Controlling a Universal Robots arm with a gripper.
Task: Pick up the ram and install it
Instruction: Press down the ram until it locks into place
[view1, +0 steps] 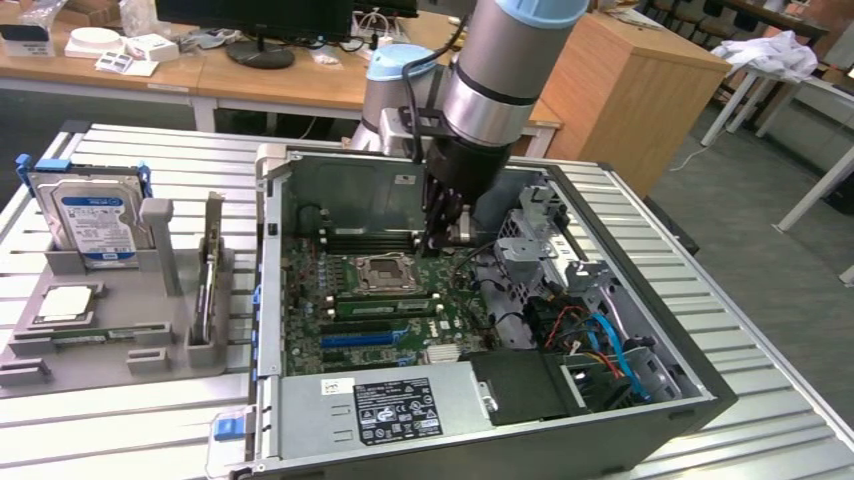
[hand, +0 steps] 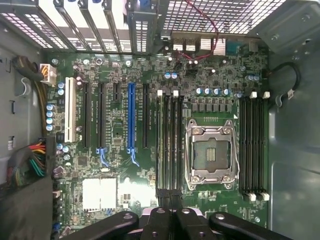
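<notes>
My gripper (view1: 441, 240) reaches down into the open computer case (view1: 667, 400), over the motherboard (view1: 400, 330). In the wrist view its dark fingers (hand: 162, 202) are pressed together, and my gripper (hand: 170, 196) hangs over one end of the memory slots (hand: 170, 145) beside the CPU socket (hand: 210, 155). Nothing shows between the fingers. A long green ram stick (view1: 380, 305) lies along the slots by the socket. Another ram stick (view1: 210, 270) stands on edge in the grey holder (view1: 120, 350) at the exterior view's left.
A blue-labelled hard drive (view1: 94, 225) stands in the holder beside the case. Inside the case are the power supply (view1: 387, 405), bundled cables (view1: 601, 340) and a drive cage (view1: 547, 230). A second bank of memory slots (hand: 252, 145) flanks the socket. Desks stand behind.
</notes>
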